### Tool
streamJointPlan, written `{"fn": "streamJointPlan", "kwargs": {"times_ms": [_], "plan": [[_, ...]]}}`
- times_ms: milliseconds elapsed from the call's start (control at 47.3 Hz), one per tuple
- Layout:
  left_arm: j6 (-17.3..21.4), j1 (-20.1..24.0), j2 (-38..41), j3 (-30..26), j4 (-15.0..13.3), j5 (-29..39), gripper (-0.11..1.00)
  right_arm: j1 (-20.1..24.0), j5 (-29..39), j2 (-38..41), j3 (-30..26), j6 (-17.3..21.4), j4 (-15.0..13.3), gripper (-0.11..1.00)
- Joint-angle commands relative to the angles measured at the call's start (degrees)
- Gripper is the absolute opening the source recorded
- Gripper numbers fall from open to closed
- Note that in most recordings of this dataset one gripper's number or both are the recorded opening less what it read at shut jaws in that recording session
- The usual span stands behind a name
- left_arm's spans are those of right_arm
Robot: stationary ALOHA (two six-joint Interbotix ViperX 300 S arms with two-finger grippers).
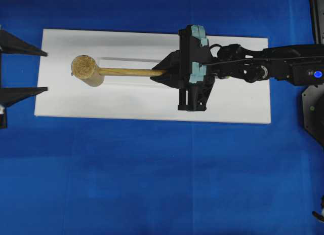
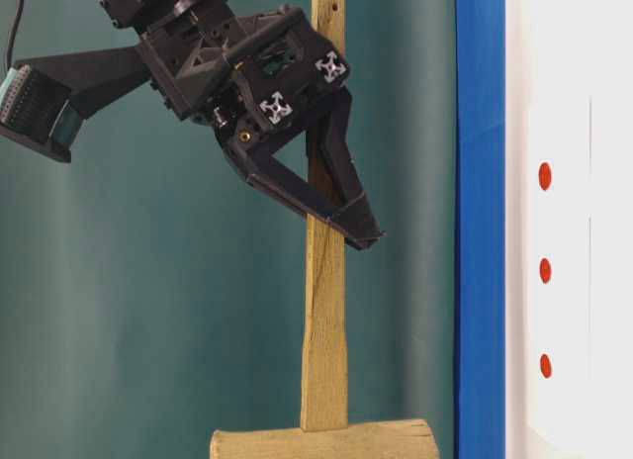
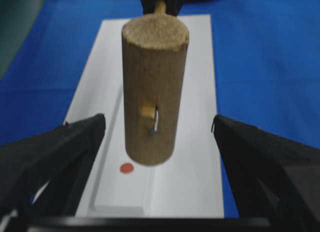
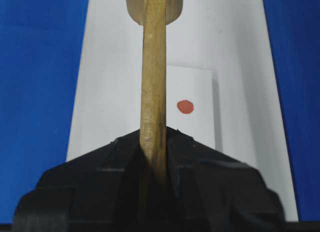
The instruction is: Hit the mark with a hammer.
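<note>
- right gripper [image 1: 163, 73] clamped on hammer [image 1: 101, 71] handle's middle, head hanging over white board [image 1: 152, 106]
- left gripper [image 3: 160, 142] wide apart, empty
- rigid wood, head-heavy; mid-handle grip likely pivots

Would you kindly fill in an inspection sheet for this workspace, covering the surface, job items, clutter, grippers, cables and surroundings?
Surface: blue cloth under a white board.
Job's things: wooden hammer, head over the board's left part, handle towards the right; red dots in a row on the board.
Clutter: nothing seen.
Grippers: right gripper shut on the hammer handle; left gripper open at the board's left edge, holding nothing.
Cables: black cable along the right arm.
Surroundings: green backdrop behind the table.
</note>
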Motion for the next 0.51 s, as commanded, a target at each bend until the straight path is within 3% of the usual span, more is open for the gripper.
{"fn": "streamJointPlan", "kwargs": {"times_ms": [0,254,487], "plan": [[-0.1,0.3,4.9,-1.1,-0.1,-4.4,0.9,0.1,-0.6,-0.8,-1.8,-0.1,-0.1,0.02],[-0.1,0.3,18.5,-5.6,-0.1,-13.0,0.91,0.1,-0.5,-0.9,-1.8,-0.1,-0.2,0.02],[0.0,0.3,28.8,-10.9,-0.1,-14.8,0.93,0.1,-0.5,-0.8,-1.8,-0.1,-0.2,0.02]]}}
